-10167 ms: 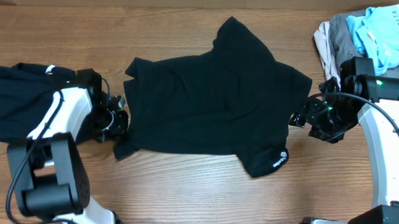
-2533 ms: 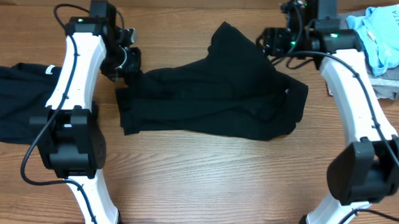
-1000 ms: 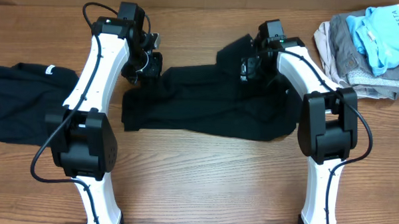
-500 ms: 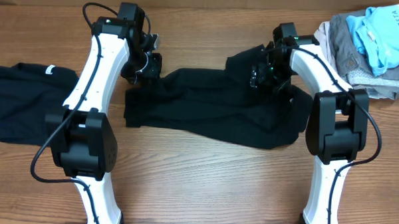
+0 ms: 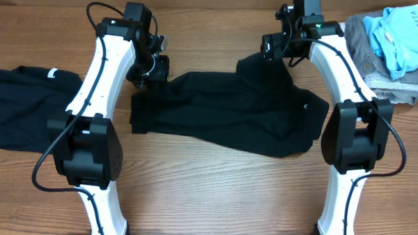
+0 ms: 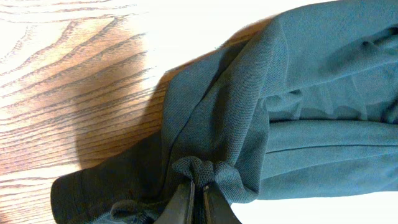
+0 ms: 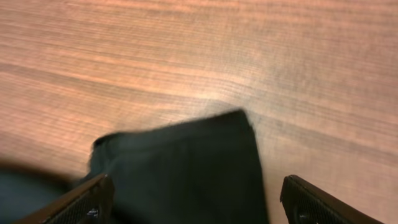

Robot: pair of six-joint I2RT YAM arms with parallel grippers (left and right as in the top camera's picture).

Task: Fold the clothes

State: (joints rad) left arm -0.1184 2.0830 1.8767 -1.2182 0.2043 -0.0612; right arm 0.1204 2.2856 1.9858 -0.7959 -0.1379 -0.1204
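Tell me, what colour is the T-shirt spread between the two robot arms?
Plain black; the T-shirt shows best in the overhead view.

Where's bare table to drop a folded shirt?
Widest free patch: bare wooden table at the near edge, in front of the crumpled black T-shirt, between left arm and right arm. Crowded: second black garment at left edge, pale-blue, grey and beige clothes pile back-right.

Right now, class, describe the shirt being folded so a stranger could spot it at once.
On the wooden table, look at the middle. A black shirt lies crumpled there, one corner pinched in the left fingers. The other black shirt, far left, and the pale pile, far right, are not held.
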